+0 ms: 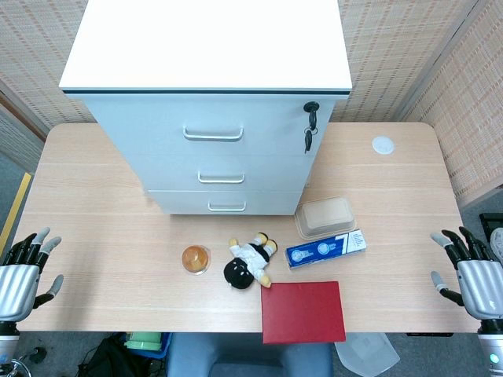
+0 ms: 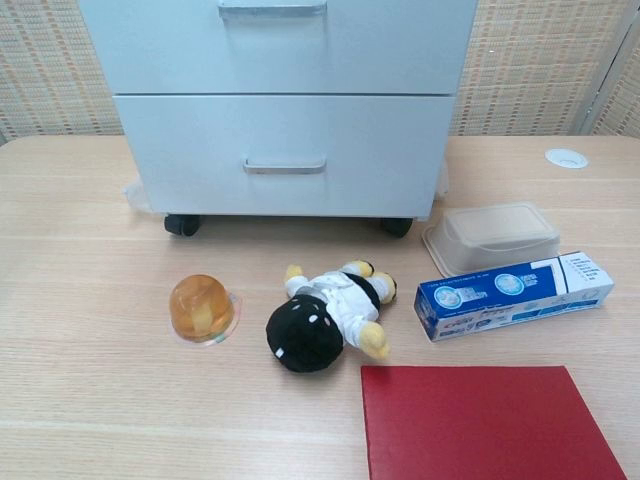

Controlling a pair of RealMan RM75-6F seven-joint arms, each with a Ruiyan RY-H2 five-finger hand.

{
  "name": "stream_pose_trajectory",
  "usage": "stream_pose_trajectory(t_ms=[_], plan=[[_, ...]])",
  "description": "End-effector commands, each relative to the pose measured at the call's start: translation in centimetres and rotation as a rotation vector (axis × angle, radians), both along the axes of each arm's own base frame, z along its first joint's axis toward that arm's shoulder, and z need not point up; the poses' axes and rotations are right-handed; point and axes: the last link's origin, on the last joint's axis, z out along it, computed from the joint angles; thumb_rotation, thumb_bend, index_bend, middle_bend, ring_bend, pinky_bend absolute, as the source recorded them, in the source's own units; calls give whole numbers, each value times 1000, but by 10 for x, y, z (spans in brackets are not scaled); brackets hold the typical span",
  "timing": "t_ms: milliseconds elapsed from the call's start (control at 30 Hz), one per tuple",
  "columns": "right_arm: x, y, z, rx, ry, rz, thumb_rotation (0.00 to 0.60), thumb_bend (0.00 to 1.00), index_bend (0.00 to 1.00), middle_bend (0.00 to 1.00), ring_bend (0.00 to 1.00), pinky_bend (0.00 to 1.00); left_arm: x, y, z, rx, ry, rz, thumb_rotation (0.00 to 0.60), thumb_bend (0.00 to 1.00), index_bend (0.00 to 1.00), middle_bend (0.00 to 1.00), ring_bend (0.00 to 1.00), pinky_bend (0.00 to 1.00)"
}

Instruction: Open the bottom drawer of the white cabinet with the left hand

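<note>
The white cabinet (image 1: 208, 78) stands on small wheels at the back middle of the table, with three drawers, all closed. Its bottom drawer (image 1: 224, 203) (image 2: 285, 155) carries a metal handle (image 1: 227, 206) (image 2: 285, 166). My left hand (image 1: 23, 269) hovers at the table's near left edge, fingers apart, holding nothing, far from the cabinet. My right hand (image 1: 474, 271) is at the near right edge, also spread and empty. Neither hand shows in the chest view.
In front of the cabinet lie an orange jelly cup (image 1: 196, 258), a plush doll (image 1: 250, 261), a beige lidded box (image 1: 324, 217), a blue toothpaste box (image 1: 327, 248) and a red book (image 1: 302, 311). A key (image 1: 310, 126) hangs at the top drawer's right. A white disc (image 1: 383, 144) lies far right.
</note>
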Motion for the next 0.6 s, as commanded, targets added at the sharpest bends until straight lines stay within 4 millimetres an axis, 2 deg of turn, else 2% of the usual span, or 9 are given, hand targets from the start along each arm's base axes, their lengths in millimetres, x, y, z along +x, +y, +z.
stream_pose_trajectory(t_ms=[33, 433, 600], plan=[[0, 0, 0, 1, -1, 1, 600, 316, 184, 155, 89, 140, 0, 0, 0, -1, 0, -2, 600, 327, 139, 0, 86, 139], [1, 2, 2, -15, -9, 27, 600, 318, 183, 165, 105, 142, 4, 1, -1, 5, -12, -28, 600, 327, 139, 2, 105, 139], [2, 3, 3, -24, -12, 48, 600, 323, 184, 176, 122, 154, 8, 3, -1, 11, -28, -58, 600, 327, 142, 33, 140, 139]])
